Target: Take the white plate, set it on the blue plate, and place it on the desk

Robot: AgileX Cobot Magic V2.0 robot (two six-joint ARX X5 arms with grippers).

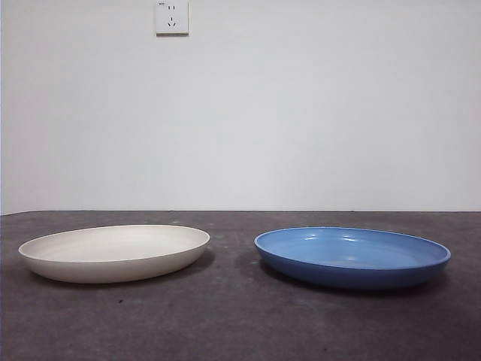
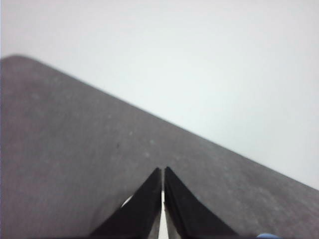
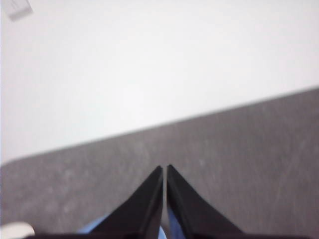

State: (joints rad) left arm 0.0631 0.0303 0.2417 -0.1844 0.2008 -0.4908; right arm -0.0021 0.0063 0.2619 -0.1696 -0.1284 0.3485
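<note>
Waiting above the desk (image 1: pixel 240 323), left gripper (image 2: pixel 163 172) and right gripper (image 3: pixel 164 169): jaws pressed together, holding nothing, neither visible from the front. White plate (image 1: pixel 114 252): flat on the desk, beside the blue plate (image 1: pixel 352 257), a clear gap between, rims apart. Step in hand, judged: first pickup not begun. Recommended: spread the jaws, pinch the white plate's raised rim, lift level. Open room: bare desk all round both plates; wall (image 1: pixel 301 113) behind.
</note>
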